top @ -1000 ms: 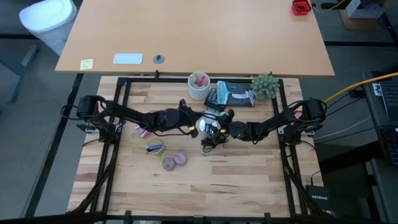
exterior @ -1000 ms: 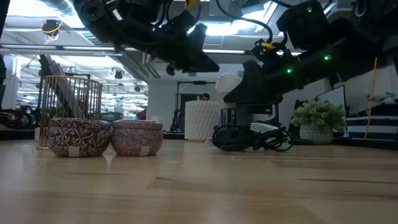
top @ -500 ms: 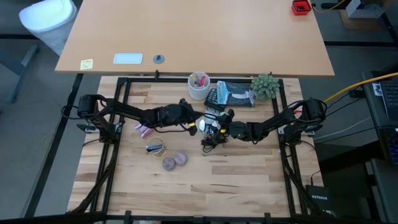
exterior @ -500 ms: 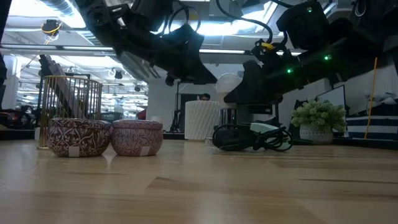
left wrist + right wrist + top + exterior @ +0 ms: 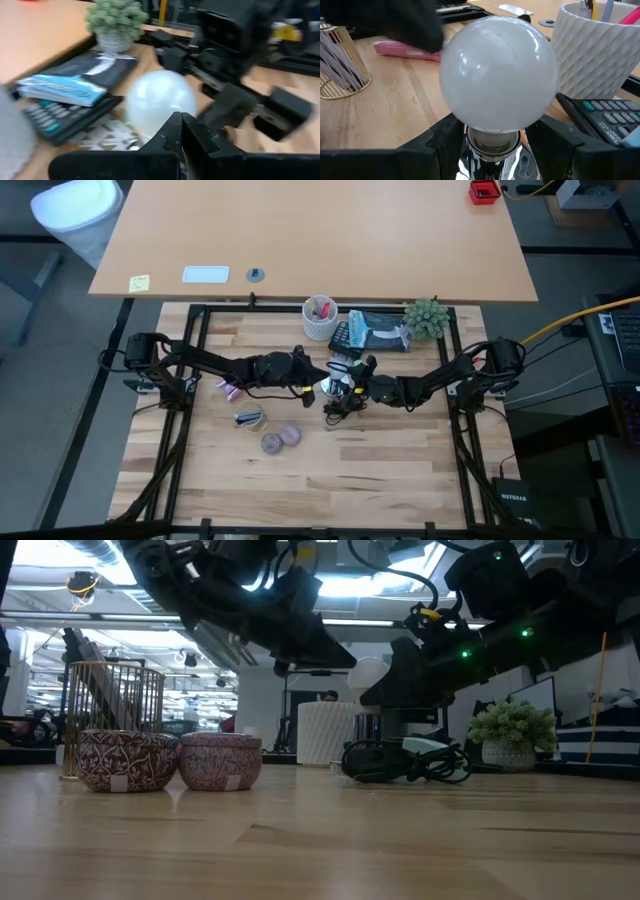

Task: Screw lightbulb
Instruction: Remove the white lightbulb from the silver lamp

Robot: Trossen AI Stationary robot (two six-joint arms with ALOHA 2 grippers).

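The lightbulb (image 5: 497, 75), a white globe on a silvery metal neck, stands upright mid-table (image 5: 334, 385) over a chrome part and a black cord (image 5: 405, 762). My right gripper (image 5: 495, 146) comes from the table's right (image 5: 352, 387) and is closed around the neck. My left gripper (image 5: 181, 131), shut and holding nothing, comes from the left (image 5: 312, 383). Its tips are right at the globe's upper left side; I cannot tell whether they touch it. My right gripper pinches the silvery neck (image 5: 495, 150) just under the white globe, one finger (image 5: 437, 145) on each side. The fingers come nearly level from the table's right, slanting a little down. The bulb stands upright between them; what is below the neck is hidden.
A white patterned cup of pens (image 5: 320, 318), a calculator and a book (image 5: 372, 332) and a small plant (image 5: 427, 318) stand behind the bulb. Two purple tins (image 5: 281, 439), a gold wire holder (image 5: 250, 418) and a pink thing (image 5: 231, 390) lie nearer on the left.
My left gripper, shut throughout, drew back a little toward the table's left, then came back toward the bulb, a little lower and with its wrist turned. The bulb and my right gripper have kept still.
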